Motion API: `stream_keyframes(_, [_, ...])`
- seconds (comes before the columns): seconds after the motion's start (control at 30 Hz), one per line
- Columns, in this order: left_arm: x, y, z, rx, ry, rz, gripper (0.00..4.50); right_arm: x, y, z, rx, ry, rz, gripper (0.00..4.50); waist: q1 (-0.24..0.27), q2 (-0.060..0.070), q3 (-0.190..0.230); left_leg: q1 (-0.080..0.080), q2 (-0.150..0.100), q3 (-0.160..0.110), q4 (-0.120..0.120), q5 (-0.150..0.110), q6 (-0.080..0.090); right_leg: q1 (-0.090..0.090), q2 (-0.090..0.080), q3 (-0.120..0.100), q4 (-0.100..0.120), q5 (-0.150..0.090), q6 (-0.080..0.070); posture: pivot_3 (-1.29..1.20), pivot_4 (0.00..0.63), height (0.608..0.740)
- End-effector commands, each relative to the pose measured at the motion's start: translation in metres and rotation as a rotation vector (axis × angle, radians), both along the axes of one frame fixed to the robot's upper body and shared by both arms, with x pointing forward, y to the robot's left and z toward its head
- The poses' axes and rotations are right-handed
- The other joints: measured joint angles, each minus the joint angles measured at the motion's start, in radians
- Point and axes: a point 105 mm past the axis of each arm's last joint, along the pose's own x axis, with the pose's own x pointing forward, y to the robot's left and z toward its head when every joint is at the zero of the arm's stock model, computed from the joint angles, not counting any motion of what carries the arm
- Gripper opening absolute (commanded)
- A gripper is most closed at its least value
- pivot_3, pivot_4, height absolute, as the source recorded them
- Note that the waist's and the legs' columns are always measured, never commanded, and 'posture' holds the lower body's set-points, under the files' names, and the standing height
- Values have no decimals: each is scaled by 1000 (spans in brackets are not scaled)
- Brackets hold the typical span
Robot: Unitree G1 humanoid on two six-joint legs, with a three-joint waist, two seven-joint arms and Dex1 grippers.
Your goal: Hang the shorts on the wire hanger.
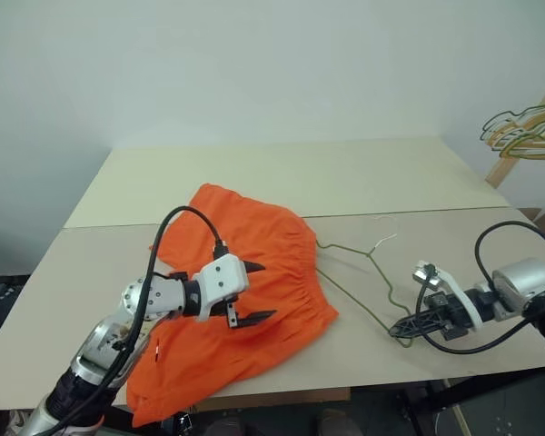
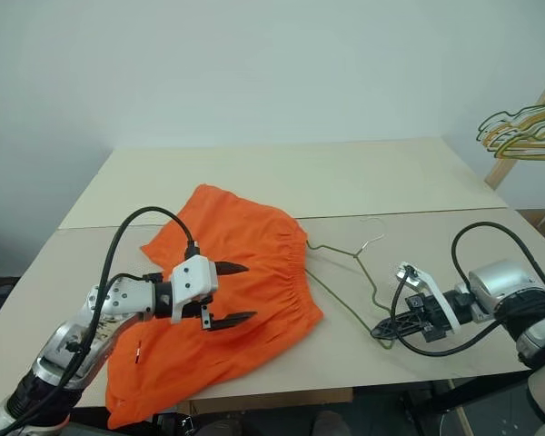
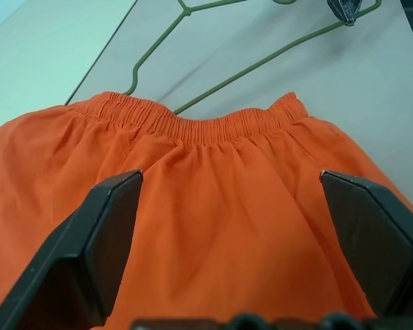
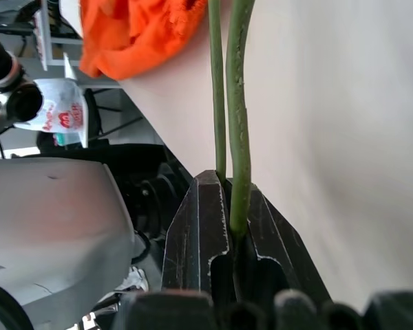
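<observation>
The left claw (image 1: pixel 254 292) hangs wide apart over the shorts (image 1: pixel 254 250); at 3 o'clock, the right claw (image 1: pixel 401 330) pinches the wire hanger (image 1: pixel 368 254).

Left gripper (image 1: pixel 252 292) held forward, fingers spread wide apart. Right gripper (image 1: pixel 405 330) angled leftward, fingers pressed tightly together.

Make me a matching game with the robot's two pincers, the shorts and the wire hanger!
Things:
1. left pincer
2. right pincer
3. shorts
4. wire hanger

States:
A. bright orange, lying on the table
B. shut on thin wire
C. wide open above cloth
D. olive-grey, one end pinched, other end tucked at the waistband

Pairs: 1-C, 2-B, 3-A, 4-D
</observation>
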Motion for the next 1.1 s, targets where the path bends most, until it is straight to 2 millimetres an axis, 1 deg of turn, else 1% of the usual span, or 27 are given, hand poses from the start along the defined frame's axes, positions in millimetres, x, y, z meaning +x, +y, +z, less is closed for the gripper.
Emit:
stream_keyframes(0.03, [-2, -4, 9, -5, -46, -22, 4489, -4, -8, 6, 7, -12, 22, 0, 2, 0, 0, 0, 0, 0, 0, 0, 0, 0, 0, 0, 0, 0, 0, 20, 0, 740])
stream_keyframes(0.17, [-1, -6, 9, -8, -45, -26, 4489, -6, -13, 3, -8, 1, 10, 0, 5, 0, 0, 0, 0, 0, 0, 0, 0, 0, 0, 0, 0, 0, 0, 16, 0, 740])
stream_keyframes(0.37, [0, -6, 9, -8, -42, -27, 4489, -3, -15, 12, 49, -17, -42, 0, 5, 0, 0, 0, 0, 0, 0, 0, 0, 0, 0, 0, 0, 0, 0, 12, 0, 740])
stream_keyframes(0.43, [0, -6, 9, -9, -41, -29, 4489, -3, -13, 17, 78, -16, -53, 0, 5, 0, 0, 0, 0, 0, 0, 0, 0, 0, 0, 0, 0, 0, 0, 12, 0, 740])
stream_keyframes(0.6, [-1, -6, 8, -5, -40, -30, 4489, -9, -3, 28, 147, -25, -11, 0, 6, 0, 0, 0, 0, 0, 0, 0, 0, 0, 0, 0, 0, 0, 0, 16, 0, 740])
stream_keyframes(0.7, [-1, -6, 7, -3, -39, -29, 4489, -12, 0, 31, 162, -14, 4, 0, 5, 0, 0, 0, 0, 0, 0, 0, 1, 0, 0, 0, 0, 0, 0, 16, 0, 740])
stream_keyframes(0.83, [-1, -6, 6, 2, -37, -27, 4489, -16, 4, 25, 141, 27, 32, 0, 7, 0, 0, 0, 0, 0, 0, -1, 1, 0, 0, 0, 0, 0, 0, 21, 0, 740])
stream_keyframes(0.9, [-1, -6, 4, 14, -39, -28, 4489, -17, 5, 16, 100, 58, 52, 0, 7, 0, 0, 0, 0, 0, 0, -1, 1, -1, 0, 0, 0, 0, 0, 20, 0, 740])
stream_keyframes(1.0, [-1, -6, 2, 28, -47, -30, 4489, -8, 7, 10, 73, 62, 42, 0, 4, 0, 0, 0, 0, 0, 1, -1, 1, 0, 0, 0, 0, 0, 0, 23, 0, 740])
stream_keyframes(1.1, [-1, -7, 4, 21, -49, -28, 4489, 2, 9, 12, 81, 23, 31, 0, 5, 0, 0, 0, 0, 0, 1, -1, 1, 0, 0, 0, 0, 0, 0, 25, 0, 740])
